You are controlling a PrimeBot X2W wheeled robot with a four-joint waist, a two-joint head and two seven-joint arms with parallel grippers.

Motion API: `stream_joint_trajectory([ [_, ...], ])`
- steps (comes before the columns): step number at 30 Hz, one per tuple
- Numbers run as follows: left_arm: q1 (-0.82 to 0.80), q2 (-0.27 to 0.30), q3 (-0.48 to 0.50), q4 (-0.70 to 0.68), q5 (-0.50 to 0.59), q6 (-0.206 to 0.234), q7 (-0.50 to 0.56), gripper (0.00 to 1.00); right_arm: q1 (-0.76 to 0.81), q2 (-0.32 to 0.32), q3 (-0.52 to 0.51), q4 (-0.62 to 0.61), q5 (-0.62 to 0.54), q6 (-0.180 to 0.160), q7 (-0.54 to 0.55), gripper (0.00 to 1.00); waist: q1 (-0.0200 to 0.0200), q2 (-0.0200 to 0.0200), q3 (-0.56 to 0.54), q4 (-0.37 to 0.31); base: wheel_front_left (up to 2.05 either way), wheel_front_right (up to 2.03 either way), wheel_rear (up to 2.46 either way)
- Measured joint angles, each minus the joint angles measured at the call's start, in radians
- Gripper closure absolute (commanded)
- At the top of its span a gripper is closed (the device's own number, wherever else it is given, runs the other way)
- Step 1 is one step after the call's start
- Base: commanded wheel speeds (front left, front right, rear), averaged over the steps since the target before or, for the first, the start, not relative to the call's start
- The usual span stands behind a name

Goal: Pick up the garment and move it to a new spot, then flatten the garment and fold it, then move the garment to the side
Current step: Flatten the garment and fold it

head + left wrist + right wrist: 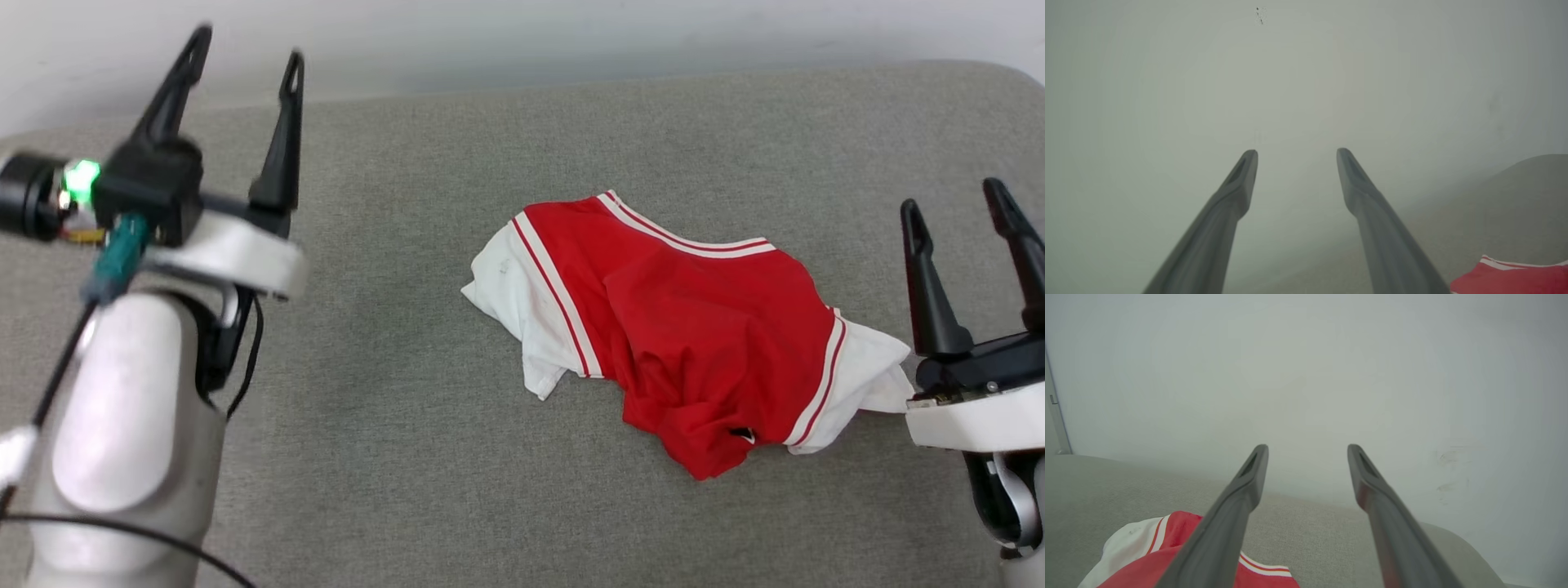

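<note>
We see one pale wall (522,33) running behind the garment (686,327), and one grey fabric cushion (392,457) under it. The garment lies crumpled and unfolded on this cushion, a little to the right of the cushion's middle. There is one garment: red in the body, with two white sleeves (506,302), one at each end of the heap. Red-and-white stripe trim runs along each sleeve seam and along the garment's far edge. Near its front edge we find one small black-and-white mark (741,434), too little of it showing to read.

We count two arms. The left forearm (122,425), pale and rounded, stands well to the left of the garment. The left gripper (246,47) hangs above the cushion, well apart from the garment, with its two dark fingers spread wide and nothing between them. The right gripper (952,198) is to the right of the garment's right sleeve, two fingers likewise spread and empty. We cannot tell whether its pale base touches the sleeve.

In both wrist views the fingers point past the garment toward the wall.

Left of the garment, on the left wrist, we note one green light (82,175) and two thin black cables (49,392).
</note>
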Motion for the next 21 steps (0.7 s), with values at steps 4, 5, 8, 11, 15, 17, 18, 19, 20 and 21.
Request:
stream_joint_trajectory([
  [4, -0.118, 0.035, -0.088, 0.043, -0.050, -0.017, 0.149, 0.00, 0.041, 0.047, -0.043, -0.060, -0.024, 0.000, 0.000, 0.00, 0.0000, 0.0000, 0.016, -0.011, 0.00, 0.00, 0.00],
  [5, -0.146, 0.045, -0.116, 0.050, -0.065, -0.019, 0.189, 0.00, 0.050, 0.054, -0.048, -0.070, -0.030, 0.000, 0.000, 0.00, 0.0000, 0.0001, 0.020, -0.014, 0.00, 0.00, 0.00],
  [8, -0.228, 0.092, -0.242, 0.070, -0.160, -0.021, 0.331, 0.00, 0.066, 0.072, -0.058, -0.091, -0.038, 0.000, 0.000, 0.00, 0.0000, 0.0000, 0.033, -0.025, 0.00, 0.00, 0.00],
  [11, -0.303, 0.140, -0.364, 0.095, -0.302, -0.021, 0.492, 0.00, 0.070, 0.086, -0.064, -0.105, -0.044, 0.000, 0.000, 0.00, 0.0000, 0.0000, 0.050, -0.038, 0.00, 0.00, 0.00],
  [15, -0.391, 0.202, -0.509, 0.122, -0.448, -0.021, 0.698, 0.00, 0.070, 0.099, -0.062, -0.121, -0.044, 0.000, 0.000, 0.00, 0.0000, 0.0000, 0.080, -0.055, 0.00, 0.00, 0.00],
  [17, -0.428, 0.218, -0.570, 0.131, -0.510, -0.021, 0.787, 0.00, 0.068, 0.100, -0.056, -0.123, -0.044, 0.000, 0.000, 0.00, 0.0000, 0.0000, 0.098, -0.065, 0.00, 0.00, 0.00],
  [18, -0.444, 0.224, -0.598, 0.137, -0.547, -0.021, 0.833, 0.00, 0.065, 0.100, -0.053, -0.122, -0.044, 0.000, 0.000, 0.00, 0.0000, 0.0000, 0.108, -0.070, 0.00, 0.00, 0.00],
  [19, -0.456, 0.231, -0.625, 0.142, -0.576, -0.021, 0.870, 0.00, 0.059, 0.100, -0.051, -0.123, -0.044, 0.000, 0.000, 0.00, 0.0000, 0.0000, 0.118, -0.075, 0.00, 0.00, 0.00],
  [20, -0.469, 0.239, -0.654, 0.145, -0.601, -0.021, 0.906, 0.00, 0.049, 0.100, -0.048, -0.125, -0.044, 0.000, 0.000, 0.00, 0.0000, 0.0000, 0.129, -0.080, 0.00, 0.00, 0.00],
  [21, -0.482, 0.248, -0.683, 0.148, -0.628, -0.021, 0.943, 0.00, 0.039, 0.101, -0.045, -0.127, -0.043, 0.000, 0.000, 0.00, 0.0000, 0.0000, 0.140, -0.085, 0.00, 0.00, 0.00],
])
